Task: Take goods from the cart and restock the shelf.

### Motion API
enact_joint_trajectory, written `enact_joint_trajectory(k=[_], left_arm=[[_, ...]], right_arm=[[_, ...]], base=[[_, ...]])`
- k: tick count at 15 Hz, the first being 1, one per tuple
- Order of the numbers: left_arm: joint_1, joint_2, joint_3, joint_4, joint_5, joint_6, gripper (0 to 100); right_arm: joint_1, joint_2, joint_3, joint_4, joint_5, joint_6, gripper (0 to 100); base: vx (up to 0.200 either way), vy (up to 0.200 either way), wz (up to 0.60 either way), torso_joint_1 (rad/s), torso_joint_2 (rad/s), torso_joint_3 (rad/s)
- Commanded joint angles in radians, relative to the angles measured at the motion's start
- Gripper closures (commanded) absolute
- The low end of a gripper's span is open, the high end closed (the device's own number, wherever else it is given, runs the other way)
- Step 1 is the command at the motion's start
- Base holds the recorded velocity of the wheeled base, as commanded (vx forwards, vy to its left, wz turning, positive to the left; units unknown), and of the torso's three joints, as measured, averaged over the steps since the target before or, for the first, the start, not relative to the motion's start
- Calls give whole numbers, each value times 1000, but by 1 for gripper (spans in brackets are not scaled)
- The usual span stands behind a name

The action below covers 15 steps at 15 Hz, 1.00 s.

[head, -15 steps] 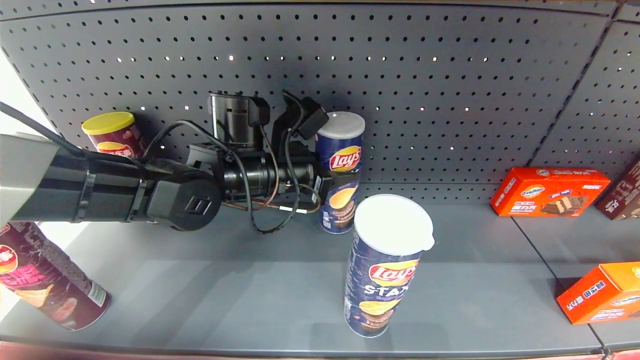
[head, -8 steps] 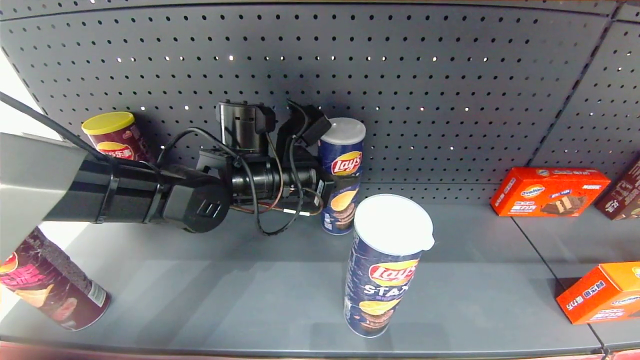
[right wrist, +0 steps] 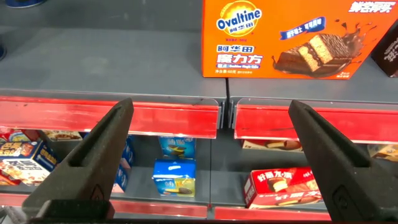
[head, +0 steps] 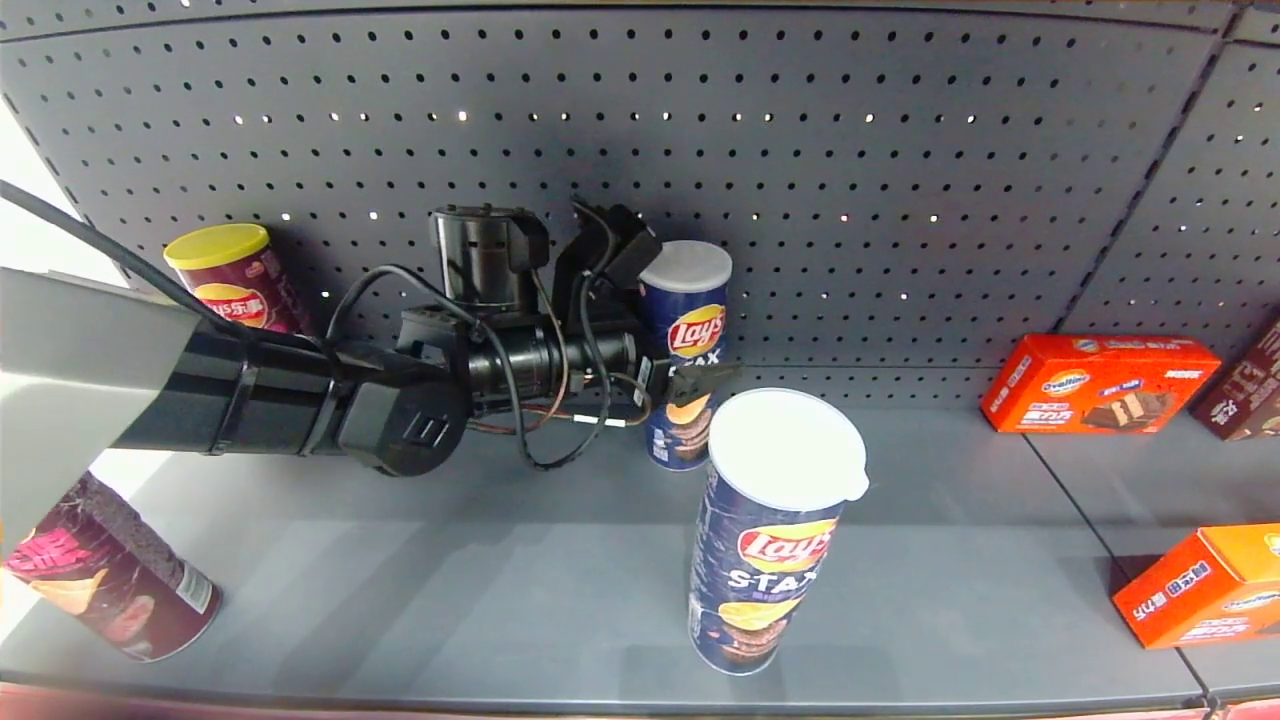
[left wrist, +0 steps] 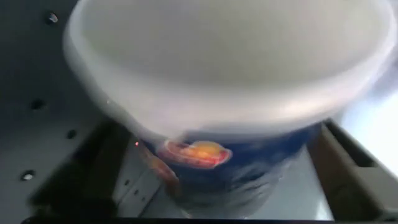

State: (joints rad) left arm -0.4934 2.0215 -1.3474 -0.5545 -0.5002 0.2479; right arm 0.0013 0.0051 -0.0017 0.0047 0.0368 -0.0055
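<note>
A blue chip can (head: 686,330) with a white lid stands at the back of the grey shelf (head: 500,580), close to the pegboard. My left gripper (head: 690,385) sits around its lower half, open, one finger (head: 706,378) showing in front of the can. In the left wrist view the same can (left wrist: 230,168) fills the space between the spread fingers (left wrist: 348,168), with a gap on each side. A second blue can (head: 770,520) stands upright nearer the shelf's front. My right gripper (right wrist: 211,174) hangs open in front of a lower shelf, holding nothing.
A maroon can with a yellow lid (head: 235,275) stands at the back left, another maroon can (head: 100,570) at the front left. Orange boxes (head: 1095,385) (head: 1200,585) and a brown box (head: 1250,385) lie on the right. There is bare shelf between the cans.
The back blue can has come down slightly and stands straighter near the pegboard. The left gripper's fingers have spread away from it, and the arm shifted a little right.
</note>
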Motion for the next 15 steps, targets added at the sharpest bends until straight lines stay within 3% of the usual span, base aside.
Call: enact_joint_trajectory(k=[1, 4, 8, 12, 15], left_arm=[[4, -50, 51, -22, 0, -1, 0], [7, -130, 191, -84, 22, -1, 0], [6, -167, 329, -143, 158, 25, 0], [4, -156, 343, -167, 259, 28, 0], [6, -145, 343, -165, 270, 31, 0]], right_arm=[[0, -1, 0, 0, 0, -1, 0], [0, -1, 0, 0, 0, -1, 0], [0, -1, 0, 0, 0, -1, 0], [0, -1, 0, 0, 0, -1, 0], [0, -1, 0, 0, 0, -1, 0]], base=[[0, 0, 0, 0, 0, 0], [0, 0, 0, 0, 0, 0], [0, 0, 0, 0, 0, 0], [0, 0, 0, 0, 0, 0], [0, 0, 0, 0, 0, 0]])
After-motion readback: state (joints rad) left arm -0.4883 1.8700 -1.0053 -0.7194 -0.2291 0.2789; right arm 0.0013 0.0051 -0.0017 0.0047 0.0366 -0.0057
